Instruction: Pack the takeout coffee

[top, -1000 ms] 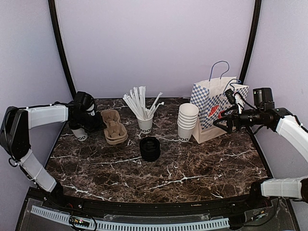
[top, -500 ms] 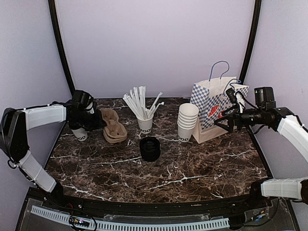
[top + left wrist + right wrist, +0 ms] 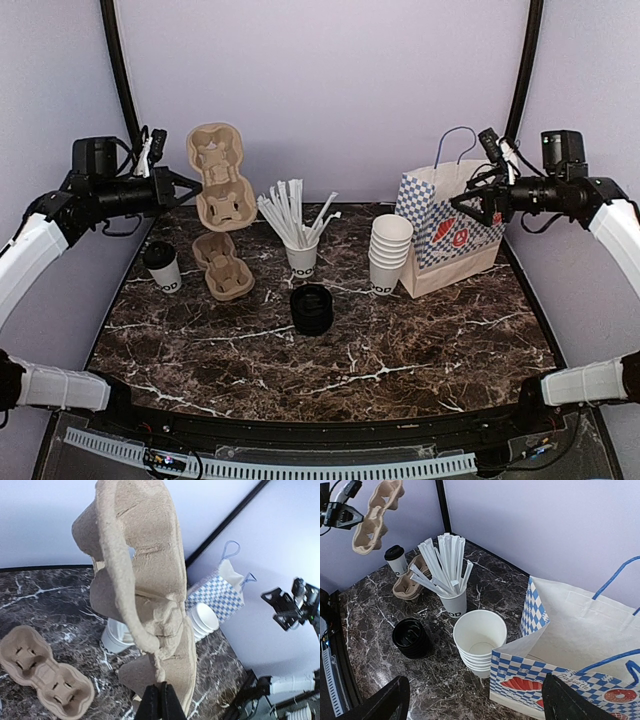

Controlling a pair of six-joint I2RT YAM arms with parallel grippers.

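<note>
The takeout coffee, a small white paper cup with round black plastic lid (image 3: 162, 266), lettered "OOD", stands far left on your dark marble worktop (image 3: 400, 350). Your left pincer (image 3: 181, 187) grips a brown pulp cup carrier (image 3: 218, 178) aloft; your right pincer (image 3: 470, 205) gapes wide.

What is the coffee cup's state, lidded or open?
Lidded: a black lid caps the coffee cup, which stands upright on the table.

Dark marble table (image 3: 400, 350) bears, left to right: lidded cup (image 3: 162, 267), pulp carrier (image 3: 222, 266), straw cup (image 3: 301, 258), black lids (image 3: 312, 308) nearer, stacked cups (image 3: 389, 254), checked bag (image 3: 452, 235).
</note>
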